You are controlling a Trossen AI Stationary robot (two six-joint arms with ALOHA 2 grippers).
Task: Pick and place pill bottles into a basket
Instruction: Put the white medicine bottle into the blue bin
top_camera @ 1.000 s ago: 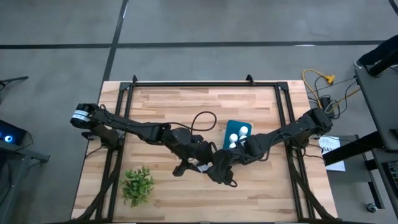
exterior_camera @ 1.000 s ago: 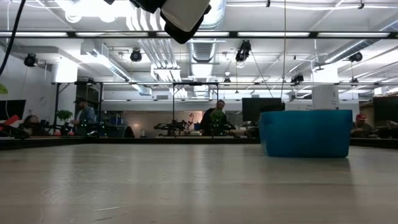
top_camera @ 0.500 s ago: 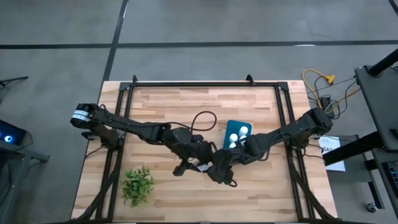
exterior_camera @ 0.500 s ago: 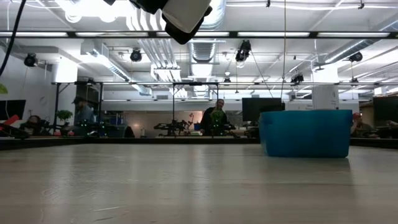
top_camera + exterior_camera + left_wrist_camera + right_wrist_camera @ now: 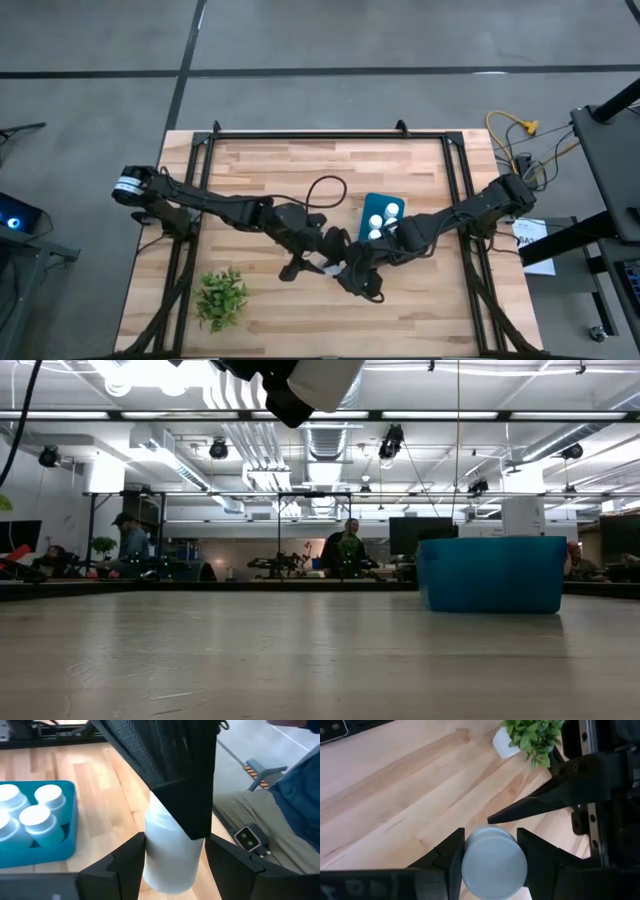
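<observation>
Your two arms crowd the table's (image 5: 260, 160) middle beside the basket (image 5: 383, 203). The far half lies free, bar a cable (image 5: 322, 190), the basket and parts of your arms. The plant (image 5: 221, 296) blocks the near left corner.

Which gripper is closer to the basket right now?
Right. The right gripper sits just below the basket; the left gripper is slightly farther, to its left.

A large robotics lab: exposed ceiling ducts (image 5: 250, 445), distant workbenches (image 5: 290, 565), seated people (image 5: 130, 545).

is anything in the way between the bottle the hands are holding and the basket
Nothing visible does. The pill bottle is held between the left hand and the right hand above the table, and only bare wood lies between it and the basket, which already holds other bottles.
</observation>
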